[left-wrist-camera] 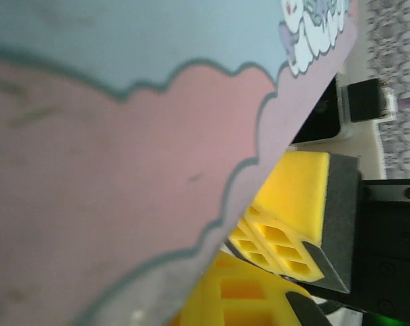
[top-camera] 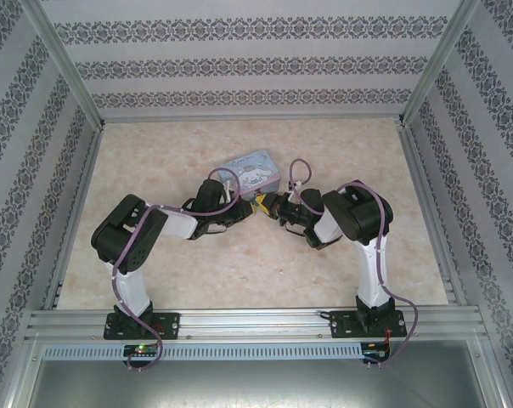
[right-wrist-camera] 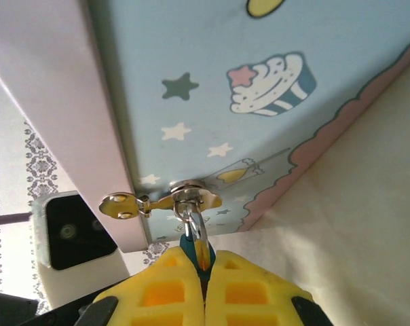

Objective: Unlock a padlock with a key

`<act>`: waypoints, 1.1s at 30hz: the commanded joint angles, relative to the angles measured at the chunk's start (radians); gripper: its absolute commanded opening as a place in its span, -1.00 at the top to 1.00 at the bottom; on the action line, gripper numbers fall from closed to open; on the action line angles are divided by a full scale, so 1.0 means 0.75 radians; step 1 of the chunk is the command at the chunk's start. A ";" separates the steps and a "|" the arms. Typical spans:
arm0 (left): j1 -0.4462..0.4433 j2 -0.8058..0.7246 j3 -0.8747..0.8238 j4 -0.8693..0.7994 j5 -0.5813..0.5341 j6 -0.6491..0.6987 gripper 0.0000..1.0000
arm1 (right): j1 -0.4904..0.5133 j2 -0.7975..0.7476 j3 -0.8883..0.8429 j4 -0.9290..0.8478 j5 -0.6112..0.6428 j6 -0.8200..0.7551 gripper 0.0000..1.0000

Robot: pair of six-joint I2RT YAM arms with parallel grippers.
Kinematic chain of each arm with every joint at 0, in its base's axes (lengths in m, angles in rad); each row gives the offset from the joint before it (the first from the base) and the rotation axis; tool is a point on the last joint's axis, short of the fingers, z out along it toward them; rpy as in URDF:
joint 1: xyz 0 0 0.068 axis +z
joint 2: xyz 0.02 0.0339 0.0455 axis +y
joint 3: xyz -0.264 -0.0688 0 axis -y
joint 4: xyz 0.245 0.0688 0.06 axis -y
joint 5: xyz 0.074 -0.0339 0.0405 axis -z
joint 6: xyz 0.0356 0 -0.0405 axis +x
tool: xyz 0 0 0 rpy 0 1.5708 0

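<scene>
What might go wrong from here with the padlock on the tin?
The right fingers pinch the padlock while its shackle hangs through the hasp of the tin box; a pull may drag the box. The left arm reaches in close beside them, so a bump could break that grip.

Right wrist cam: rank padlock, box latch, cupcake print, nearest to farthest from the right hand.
1. padlock: pinched in the right hand, bottom centre.
2. latch: just above, on the tin box edge.
3. cupcake print: farther up the box face, upper right.
</scene>
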 commanded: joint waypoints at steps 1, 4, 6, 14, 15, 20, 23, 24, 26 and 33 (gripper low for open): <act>-0.075 -0.090 0.108 -0.382 -0.169 0.259 1.00 | 0.016 0.038 -0.021 0.034 -0.003 0.012 1.00; -0.149 -0.131 0.202 -0.583 -0.335 0.420 1.00 | 0.020 0.042 -0.027 0.034 -0.003 0.020 1.00; -0.206 -0.147 0.261 -0.687 -0.452 0.518 1.00 | 0.021 0.043 -0.033 0.034 -0.001 0.021 1.00; -0.295 -0.175 0.291 -0.744 -0.630 0.575 0.94 | 0.014 0.046 -0.042 0.031 -0.008 0.018 1.00; -0.292 -0.204 0.266 -0.716 -0.631 0.540 0.81 | 0.010 0.047 -0.043 0.031 -0.013 0.016 1.00; -0.243 -0.386 0.154 -0.635 -0.602 0.391 0.18 | -0.016 0.053 -0.063 0.028 -0.039 -0.001 1.00; -0.202 -0.470 0.161 -0.675 -0.585 0.367 -0.06 | -0.034 0.052 -0.078 0.023 -0.058 -0.014 1.00; -0.182 -0.488 0.177 -0.700 -0.580 0.365 -0.12 | -0.041 0.052 -0.084 0.021 -0.062 -0.019 1.00; -0.140 -0.497 0.221 -0.763 -0.572 0.375 -0.25 | -0.048 0.051 -0.092 0.017 -0.072 -0.027 1.00; -0.037 -0.269 0.562 -1.179 -0.621 0.498 -0.39 | -0.065 0.044 -0.123 -0.003 -0.078 -0.056 1.00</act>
